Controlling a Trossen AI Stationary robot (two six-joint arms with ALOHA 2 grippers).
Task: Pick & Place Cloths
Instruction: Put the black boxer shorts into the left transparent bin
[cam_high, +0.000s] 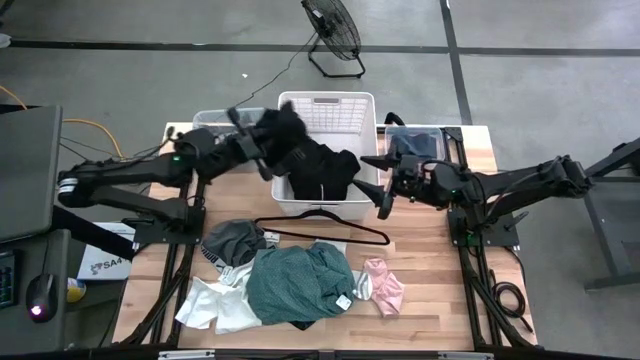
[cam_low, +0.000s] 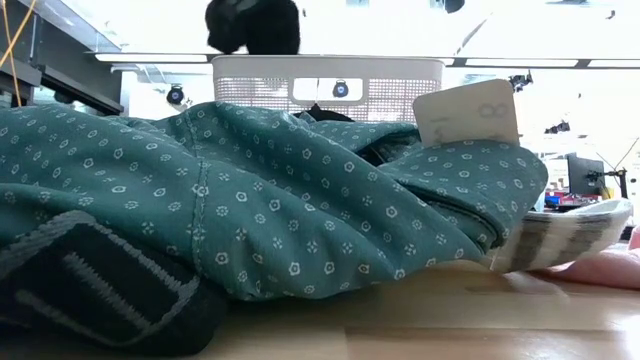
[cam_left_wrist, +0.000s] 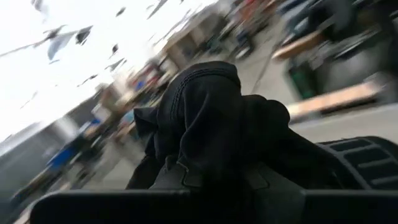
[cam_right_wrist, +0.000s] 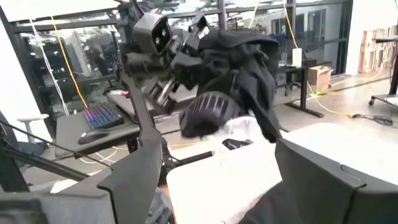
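A black cloth hangs bunched from my left gripper over the white slatted basket; more black cloth lies inside. In the low view the black bunch shows above the basket's rim. My right gripper is open and touches nothing, just off the basket's right wall. On the near table lie a teal-green cloth, a grey cloth, a white cloth and a pink cloth. My left gripper is shut on a gathered bunch of the black cloth, coming from the table's left, roughly level. The cloth itself hides the fingers. It sits above the basket, and a loose part hangs down toward the basket.
A thin black wire hanger lies between the basket and the cloth pile. A clear bin stands left of the basket and another bin right of it. In the low view the teal-green cloth and its tag fill the foreground.
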